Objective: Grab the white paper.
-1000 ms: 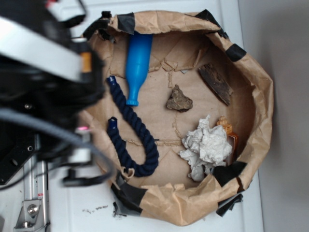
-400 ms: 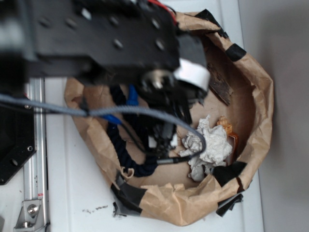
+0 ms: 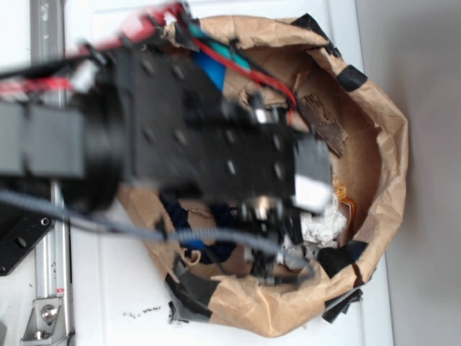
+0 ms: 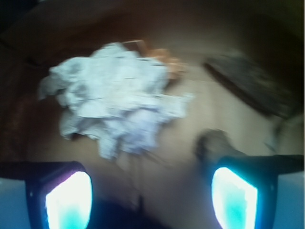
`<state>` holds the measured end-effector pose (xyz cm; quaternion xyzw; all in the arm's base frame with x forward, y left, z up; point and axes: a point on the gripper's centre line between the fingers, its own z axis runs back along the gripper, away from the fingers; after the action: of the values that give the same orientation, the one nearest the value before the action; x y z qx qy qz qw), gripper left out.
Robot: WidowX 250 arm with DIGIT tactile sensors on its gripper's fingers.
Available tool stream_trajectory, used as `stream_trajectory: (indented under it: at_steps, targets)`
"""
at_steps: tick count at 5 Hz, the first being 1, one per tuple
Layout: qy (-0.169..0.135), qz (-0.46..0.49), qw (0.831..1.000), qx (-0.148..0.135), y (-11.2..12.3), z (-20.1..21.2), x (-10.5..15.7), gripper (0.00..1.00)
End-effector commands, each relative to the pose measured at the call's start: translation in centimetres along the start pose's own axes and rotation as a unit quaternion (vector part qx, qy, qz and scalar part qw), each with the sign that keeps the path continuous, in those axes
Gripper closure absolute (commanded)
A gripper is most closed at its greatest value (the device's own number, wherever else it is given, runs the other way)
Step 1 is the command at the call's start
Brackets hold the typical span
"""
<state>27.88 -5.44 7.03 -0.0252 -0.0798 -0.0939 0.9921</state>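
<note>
The white paper [image 4: 114, 100] is a crumpled white-grey wad lying on the brown paper liner [image 4: 200, 109]; in the wrist view it sits ahead of my gripper [image 4: 151, 198], towards the left. My gripper is open and empty, its two glowing pads [image 4: 69, 200] wide apart. In the exterior view the arm covers most of the bin, and only a part of the paper [image 3: 323, 225] shows at the arm's right edge, by the near right wall. The gripper itself is hard to make out there.
A brown rock [image 4: 214, 142] lies just ahead of my right pad. A dark strip of bark [image 3: 322, 124] lies at the back right. A blue bottle [image 3: 210, 72] and a dark blue rope [image 3: 209, 252] peek out from under the arm. The liner's raised walls [image 3: 382, 144] ring everything.
The arm has swung from the left edge of the bin across it to the right and now hangs over the paper, hiding the rock, the bottle and most of the rope.
</note>
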Motion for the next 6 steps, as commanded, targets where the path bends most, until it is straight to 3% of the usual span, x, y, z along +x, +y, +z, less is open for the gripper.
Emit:
stream_trajectory:
  at_steps: [1, 2, 3, 4, 5, 6]
  targets:
    - [-0.029, -0.047, 0.998, 0.024, -2.0, -2.9, 4.4, 0.0]
    - [-0.015, -0.03, 0.999, 0.036, -1.4, -4.1, 5.1, 1.0]
    - [0.002, -0.001, 0.999, 0.041, -0.8, -4.4, 4.5, 1.0]
    - [0.0, 0.054, 0.998, 0.02, -0.1, -2.5, 2.9, 1.0]
    - [-0.028, 0.076, 0.996, 0.039, 1.1, 1.4, 1.7, 1.0]
    - [-0.03, 0.121, 0.992, 0.023, 3.2, 5.9, 0.0, 1.0]
